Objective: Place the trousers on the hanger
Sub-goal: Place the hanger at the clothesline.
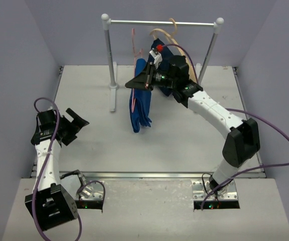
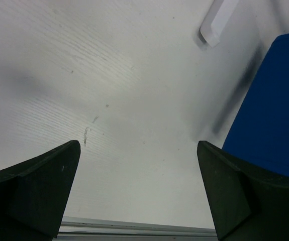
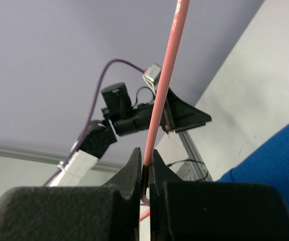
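1. Left gripper (image 2: 138, 146) spread wide, low over the table (image 1: 194, 145) (holding nothing).
2. Right gripper (image 3: 145, 161) pinched on the hanger (image 3: 164, 90) wire.
3. Trousers (image 1: 140, 108) hang from the hanger, under the rail (image 1: 184, 22) at the back.

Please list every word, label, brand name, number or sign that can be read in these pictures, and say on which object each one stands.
No text can be read in any view.
The trousers are plain blue.
The hanger is bare pink wire.
The right gripper, shut on the hanger, and the open left gripper show no markings.
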Robot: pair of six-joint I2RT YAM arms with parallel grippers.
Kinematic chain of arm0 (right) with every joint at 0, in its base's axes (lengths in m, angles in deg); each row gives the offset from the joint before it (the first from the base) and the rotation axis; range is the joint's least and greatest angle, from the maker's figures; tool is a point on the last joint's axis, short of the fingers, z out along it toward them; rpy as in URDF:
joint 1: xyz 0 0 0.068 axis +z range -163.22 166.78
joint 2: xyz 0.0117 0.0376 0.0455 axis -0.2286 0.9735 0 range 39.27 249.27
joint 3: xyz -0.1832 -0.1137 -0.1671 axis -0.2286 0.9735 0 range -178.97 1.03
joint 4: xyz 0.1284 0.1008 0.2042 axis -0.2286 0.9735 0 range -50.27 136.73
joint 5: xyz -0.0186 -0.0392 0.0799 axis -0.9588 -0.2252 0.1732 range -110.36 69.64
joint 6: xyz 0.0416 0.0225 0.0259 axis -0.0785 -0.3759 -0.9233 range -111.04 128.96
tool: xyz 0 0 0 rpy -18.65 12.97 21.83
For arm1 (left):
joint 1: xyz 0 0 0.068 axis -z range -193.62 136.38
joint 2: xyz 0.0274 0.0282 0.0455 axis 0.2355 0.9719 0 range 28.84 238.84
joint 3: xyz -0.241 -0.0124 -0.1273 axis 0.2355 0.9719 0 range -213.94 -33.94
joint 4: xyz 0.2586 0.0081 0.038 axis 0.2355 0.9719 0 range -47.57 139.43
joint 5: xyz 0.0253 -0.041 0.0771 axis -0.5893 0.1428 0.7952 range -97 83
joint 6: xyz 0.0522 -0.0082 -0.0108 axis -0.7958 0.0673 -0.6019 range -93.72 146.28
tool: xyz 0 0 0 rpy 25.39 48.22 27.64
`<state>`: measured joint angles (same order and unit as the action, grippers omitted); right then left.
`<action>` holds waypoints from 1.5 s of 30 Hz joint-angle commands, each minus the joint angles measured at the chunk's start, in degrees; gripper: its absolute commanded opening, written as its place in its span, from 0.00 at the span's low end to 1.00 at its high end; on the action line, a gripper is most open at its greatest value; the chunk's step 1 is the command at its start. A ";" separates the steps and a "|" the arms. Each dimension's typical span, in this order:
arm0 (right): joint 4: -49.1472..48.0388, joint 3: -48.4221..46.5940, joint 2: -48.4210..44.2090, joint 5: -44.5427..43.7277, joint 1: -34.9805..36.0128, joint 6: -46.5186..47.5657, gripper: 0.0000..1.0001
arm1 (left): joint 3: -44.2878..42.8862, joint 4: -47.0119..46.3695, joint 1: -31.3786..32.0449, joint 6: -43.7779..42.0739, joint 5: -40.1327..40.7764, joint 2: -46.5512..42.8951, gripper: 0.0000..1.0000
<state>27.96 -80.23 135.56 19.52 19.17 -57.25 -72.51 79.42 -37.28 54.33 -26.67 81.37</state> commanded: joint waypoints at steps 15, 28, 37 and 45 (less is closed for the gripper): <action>-9.03 -31.84 16.43 13.95 -10.37 -7.94 0.00 | 0.68 -5.25 0.84 -1.37 -4.88 -1.17 1.00; -11.46 -33.58 22.67 15.76 -12.30 -10.95 0.00 | 0.86 -5.87 1.59 -1.51 -5.99 -0.93 1.00; -16.66 -19.44 18.41 15.62 -12.26 -10.74 0.00 | 0.86 -5.92 1.99 -1.60 -6.17 -1.02 1.00; -16.53 -16.76 16.90 16.02 -12.26 -10.31 0.27 | 0.86 -5.87 2.17 -1.64 -6.35 -0.93 1.00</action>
<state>17.69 -98.08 158.60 33.98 7.01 -68.65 -72.05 75.66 -35.68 53.50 -32.08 81.20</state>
